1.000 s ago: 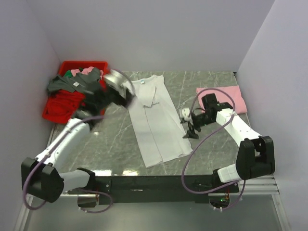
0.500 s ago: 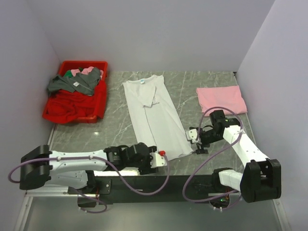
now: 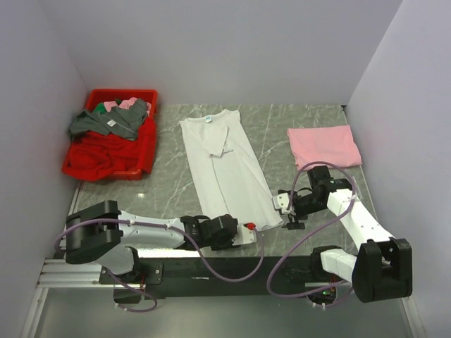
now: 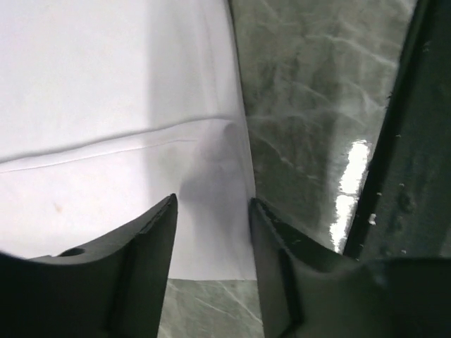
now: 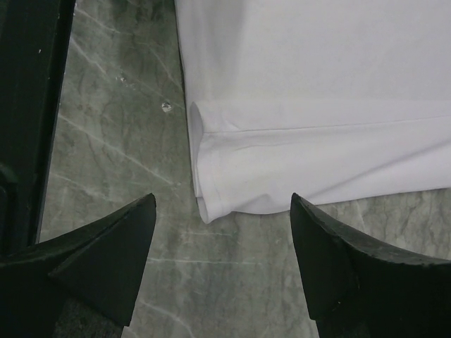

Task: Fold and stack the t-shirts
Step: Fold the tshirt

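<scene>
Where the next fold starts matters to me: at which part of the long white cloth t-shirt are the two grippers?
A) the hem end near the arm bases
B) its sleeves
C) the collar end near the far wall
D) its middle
A: the left gripper and the right gripper each hang open over a hem corner of the long white cloth t-shirt, the end away from its collar.

Your left gripper [image 4: 211,204] swung from the shirt's [image 3: 227,176] collar end to its near hem, narrowing; your right gripper [image 3: 289,215] came down too.
</scene>
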